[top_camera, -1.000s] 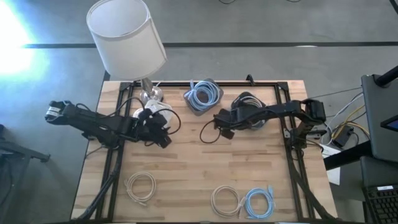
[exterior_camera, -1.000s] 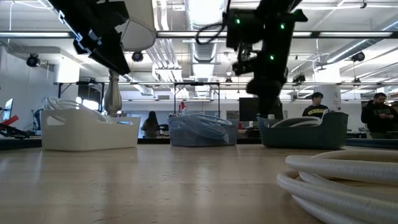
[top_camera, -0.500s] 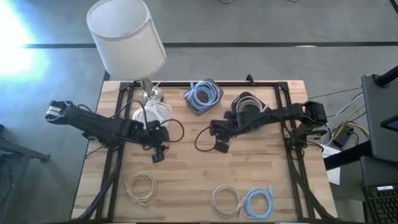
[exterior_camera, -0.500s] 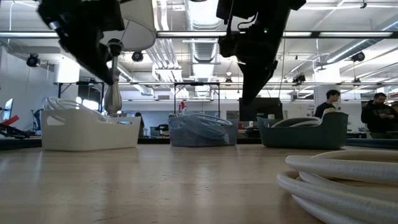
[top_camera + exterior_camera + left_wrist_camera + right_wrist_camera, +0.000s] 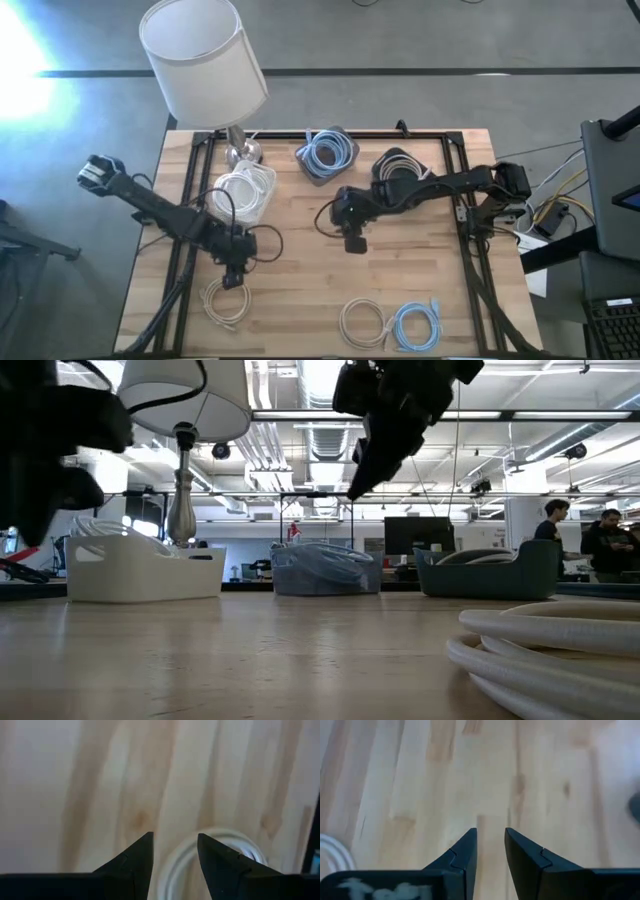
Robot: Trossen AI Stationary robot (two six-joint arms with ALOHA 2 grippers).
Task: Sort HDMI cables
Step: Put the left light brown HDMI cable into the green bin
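Three coiled HDMI cables lie flat on the wood near the table's near edge: a white one, a beige one and a light blue one. My left gripper hovers open just above the far rim of the white coil, which shows between its fingers without being touched. My right gripper hangs open over bare wood at the table's middle, holding nothing. More coils fill three bins: white, light blue and beige.
A lamp with a white shade stands on its metal base at the far left corner, beside the white bin. The grey bin and dark bin line the far edge. Bare wood lies between bins and loose coils.
My left gripper has left the white bin and swung toward the near edge, coming down over the loose white coil. My right gripper has drawn away from the dark bin toward the table's middle and a little nearer. No cable has moved.
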